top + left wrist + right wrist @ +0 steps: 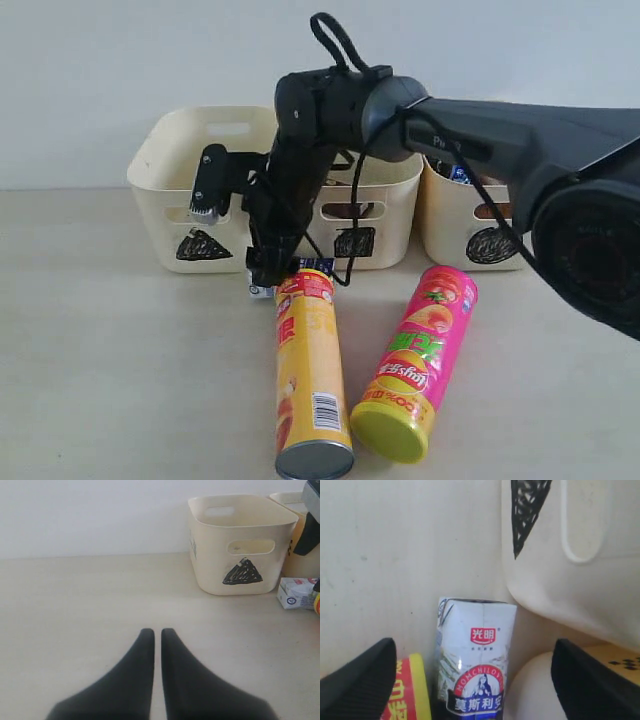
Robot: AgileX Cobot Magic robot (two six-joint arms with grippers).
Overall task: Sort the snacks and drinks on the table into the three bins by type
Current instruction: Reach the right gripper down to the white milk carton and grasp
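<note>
A white and blue drink carton (475,650) lies on the table (120,380) just in front of the triangle bin (190,190). My right gripper (475,680) hangs open over it with one finger on each side, not touching. In the exterior view the right gripper (268,268) hides most of the carton (258,288). The yellow chip tube (310,380) and the pink one (420,365) lie flat in front. The carton (297,592) also shows in the left wrist view. My left gripper (157,631) is shut and empty over bare table.
The square bin (385,225) and circle bin (470,240) stand to the right of the triangle bin, all against the back wall. Something blue peeks from the circle bin. The yellow tube's top (412,690) lies right beside the carton.
</note>
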